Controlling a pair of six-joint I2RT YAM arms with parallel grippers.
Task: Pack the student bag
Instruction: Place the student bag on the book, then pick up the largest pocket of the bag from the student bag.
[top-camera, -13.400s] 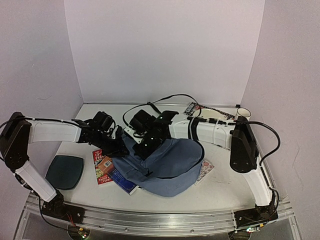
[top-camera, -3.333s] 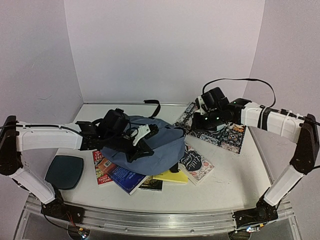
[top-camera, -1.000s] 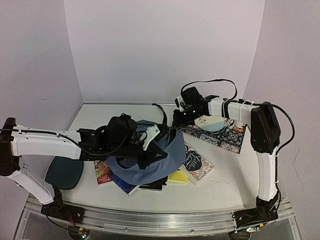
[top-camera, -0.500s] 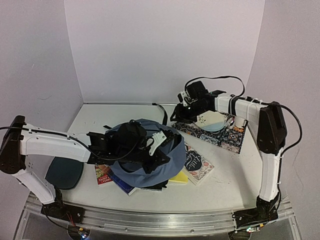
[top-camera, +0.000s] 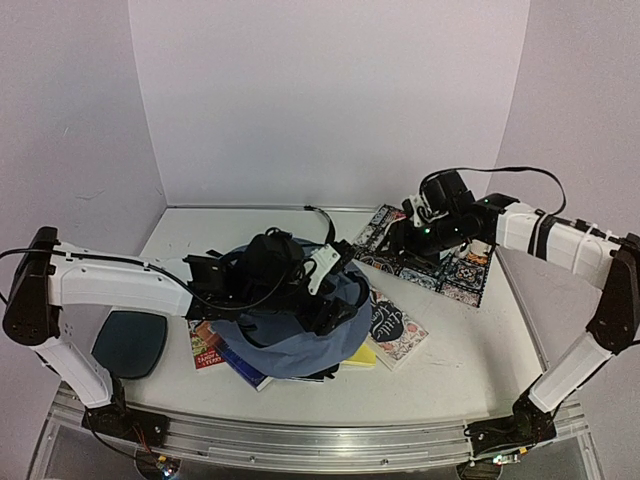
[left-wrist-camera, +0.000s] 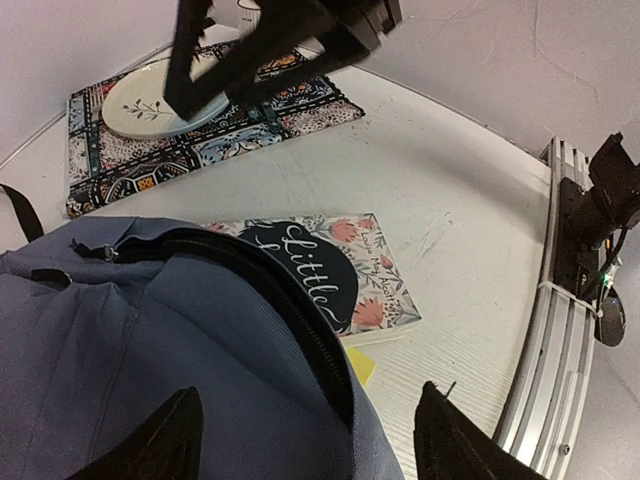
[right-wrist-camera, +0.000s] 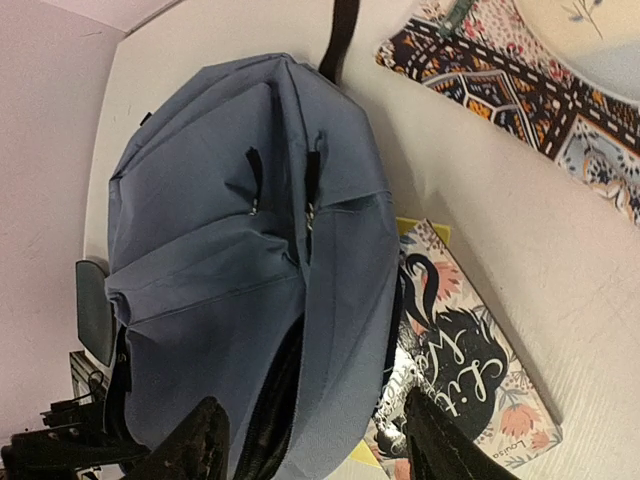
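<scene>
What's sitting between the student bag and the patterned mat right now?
A floral book, its edge under the student bag, then bare table up to the patterned mat; clearest in the left wrist view.

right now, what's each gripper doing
left gripper: open, holding nothing, over the bag
right gripper: open, holding nothing

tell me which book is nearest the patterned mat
The floral book lettered Little, beside the student bag; the red book, blue book and yellow book lie farther.
</scene>
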